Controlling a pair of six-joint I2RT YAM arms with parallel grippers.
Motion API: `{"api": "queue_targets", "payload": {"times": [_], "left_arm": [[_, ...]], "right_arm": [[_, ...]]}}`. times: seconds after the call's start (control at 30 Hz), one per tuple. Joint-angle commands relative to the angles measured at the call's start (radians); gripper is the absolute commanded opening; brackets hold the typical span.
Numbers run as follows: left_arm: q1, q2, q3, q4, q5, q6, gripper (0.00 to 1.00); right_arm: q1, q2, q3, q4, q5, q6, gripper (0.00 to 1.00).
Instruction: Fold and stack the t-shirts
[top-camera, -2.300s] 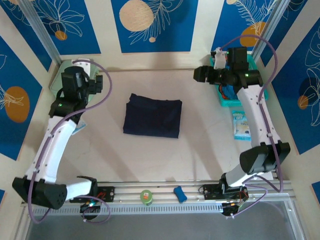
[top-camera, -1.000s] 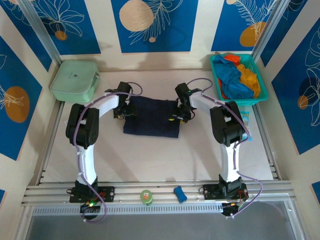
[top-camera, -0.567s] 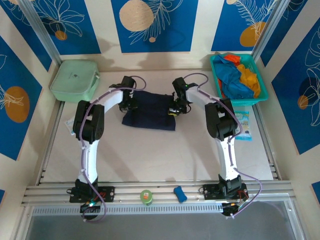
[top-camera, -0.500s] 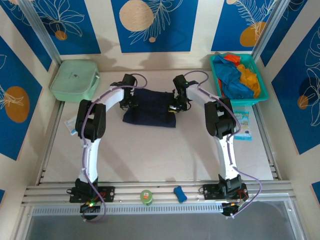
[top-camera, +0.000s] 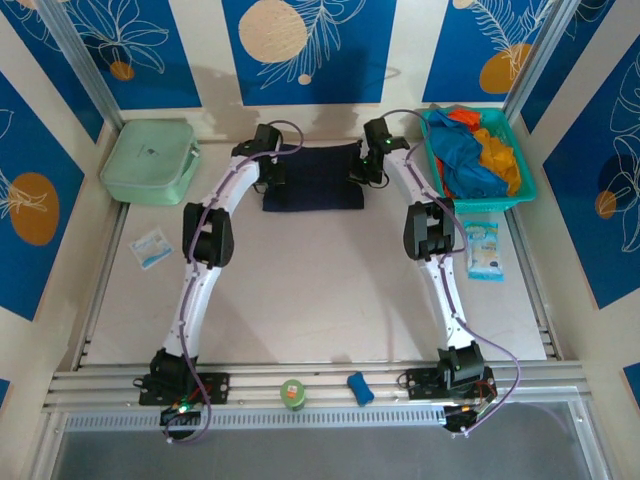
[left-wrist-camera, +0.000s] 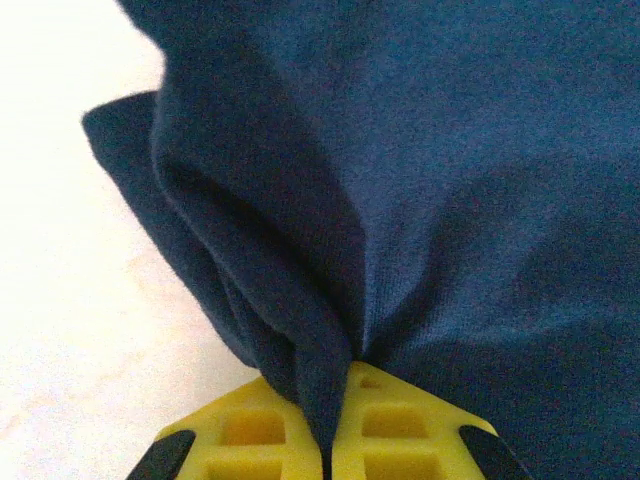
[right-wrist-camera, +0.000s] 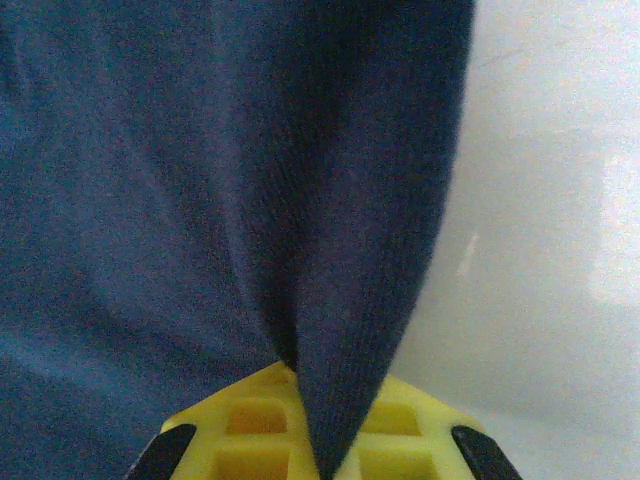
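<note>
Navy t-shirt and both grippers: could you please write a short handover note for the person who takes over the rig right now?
The left gripper is shut on the left edge of the navy t-shirt.
The right gripper is shut on its right edge.
The navy t-shirt is a compact rectangle at the far side of the table, between the pale green box and the teal basket.
The blue t-shirt, orange t-shirt and red t-shirt lie crumpled in the basket.
Done: the navy one looks folded.
Left: release it, then fold the other three and stack them.
</note>
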Motion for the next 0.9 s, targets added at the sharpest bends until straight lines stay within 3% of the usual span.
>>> {"api": "queue_targets", "payload": {"times": [0.0, 0.13, 0.17, 0.2, 0.27, 0.3, 0.37, 0.43, 0.6, 0.73, 0.87], "left_arm": [[0.033, 0.041, 0.038, -0.010, -0.007, 0.039, 0.00], [0.042, 0.056, 0.072, 0.005, -0.009, 0.054, 0.00], [0.043, 0.056, 0.072, 0.005, -0.009, 0.053, 0.03], [0.043, 0.056, 0.072, 0.005, -0.011, 0.053, 0.14], [0.044, 0.053, 0.071, 0.004, -0.015, 0.057, 0.45], [0.045, 0.051, 0.071, 0.004, -0.015, 0.059, 0.60], [0.045, 0.042, 0.069, 0.004, -0.016, 0.065, 0.74], [0.043, 0.024, 0.069, 0.008, -0.013, 0.074, 0.82], [0.044, -0.061, 0.069, 0.028, -0.022, 0.106, 0.99], [0.043, -0.177, 0.028, 0.063, -0.040, 0.136, 1.00], [0.042, -0.381, -0.187, 0.198, -0.064, 0.149, 1.00]], "right_arm": [[-0.024, 0.026, 0.034, 0.013, -0.016, 0.027, 0.00], [-0.035, 0.047, 0.054, 0.031, -0.032, 0.032, 0.00], [-0.037, 0.052, 0.063, 0.029, -0.037, 0.032, 0.00], [-0.038, 0.058, 0.072, 0.026, -0.043, 0.030, 0.05], [-0.040, 0.059, 0.077, 0.023, -0.051, 0.030, 0.25], [-0.040, 0.059, 0.079, 0.023, -0.056, 0.029, 0.41], [-0.041, 0.057, 0.095, 0.014, -0.058, 0.026, 0.69], [-0.043, 0.048, 0.122, -0.002, -0.056, 0.017, 0.99], [-0.057, -0.025, 0.120, -0.025, -0.040, -0.001, 0.99], [-0.065, -0.113, 0.068, -0.043, -0.020, -0.020, 0.99], [-0.065, -0.250, -0.067, -0.040, 0.038, -0.052, 0.99]]}}
